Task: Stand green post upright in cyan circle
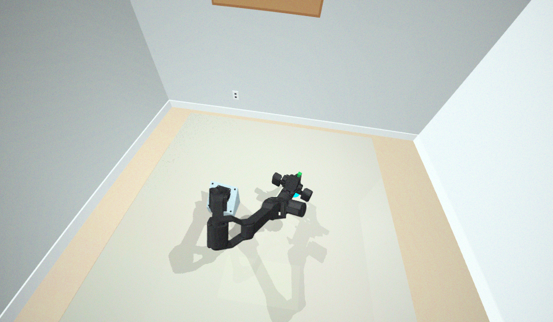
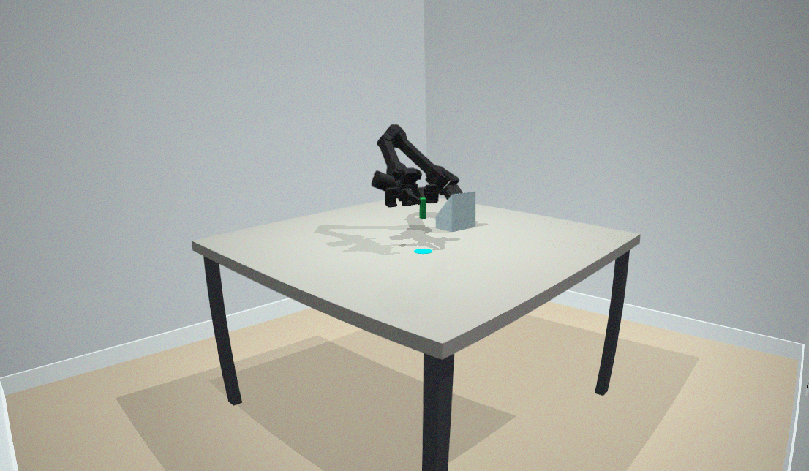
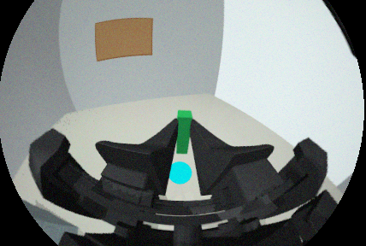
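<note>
My gripper (image 3: pixel 184 121) (image 2: pixel 420 200) is shut on the green post (image 1: pixel 299 174) (image 2: pixel 423 208) (image 3: pixel 184 135), holding it near its top end. The post hangs upright, or close to it, above the table top. The cyan circle (image 1: pixel 295 195) (image 2: pixel 423 251) (image 3: pixel 180 172) lies flat on the table. In the wrist view the circle shows below the post's lower end, between the fingers. In the top view the arm hides most of the circle, and the fingertips cannot be made out there.
The arm's pale blue wedge-shaped base block (image 1: pixel 234 202) (image 2: pixel 463 211) stands on the table (image 2: pixel 349 281), to the right of the post in the exterior view. Shadows of the arm fall across the table top. A brown panel (image 1: pixel 270 7) (image 3: pixel 124 39) hangs on the wall.
</note>
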`<action>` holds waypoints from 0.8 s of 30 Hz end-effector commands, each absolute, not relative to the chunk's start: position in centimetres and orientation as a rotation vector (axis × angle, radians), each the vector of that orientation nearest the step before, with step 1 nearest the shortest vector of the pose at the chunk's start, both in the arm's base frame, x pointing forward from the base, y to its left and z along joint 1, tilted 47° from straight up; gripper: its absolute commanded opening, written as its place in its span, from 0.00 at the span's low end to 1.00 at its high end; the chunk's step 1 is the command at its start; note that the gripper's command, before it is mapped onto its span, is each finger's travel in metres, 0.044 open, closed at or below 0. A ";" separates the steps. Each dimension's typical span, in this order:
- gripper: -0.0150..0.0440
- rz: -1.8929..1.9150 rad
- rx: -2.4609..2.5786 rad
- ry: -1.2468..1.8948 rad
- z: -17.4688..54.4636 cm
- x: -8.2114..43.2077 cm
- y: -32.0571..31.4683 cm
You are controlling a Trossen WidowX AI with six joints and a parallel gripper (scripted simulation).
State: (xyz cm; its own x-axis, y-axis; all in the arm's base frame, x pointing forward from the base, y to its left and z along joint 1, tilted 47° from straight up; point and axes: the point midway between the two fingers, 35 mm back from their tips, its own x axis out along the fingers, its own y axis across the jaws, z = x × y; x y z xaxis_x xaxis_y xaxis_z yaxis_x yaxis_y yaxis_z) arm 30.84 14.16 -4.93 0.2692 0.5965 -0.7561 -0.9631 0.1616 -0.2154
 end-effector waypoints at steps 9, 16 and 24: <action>0.29 1.212 -0.781 0.578 -7.8 31.3 11.1; 0.29 1.212 -0.779 0.578 -10.2 31.2 8.5; 0.29 1.209 -0.777 0.586 -12.0 31.2 6.8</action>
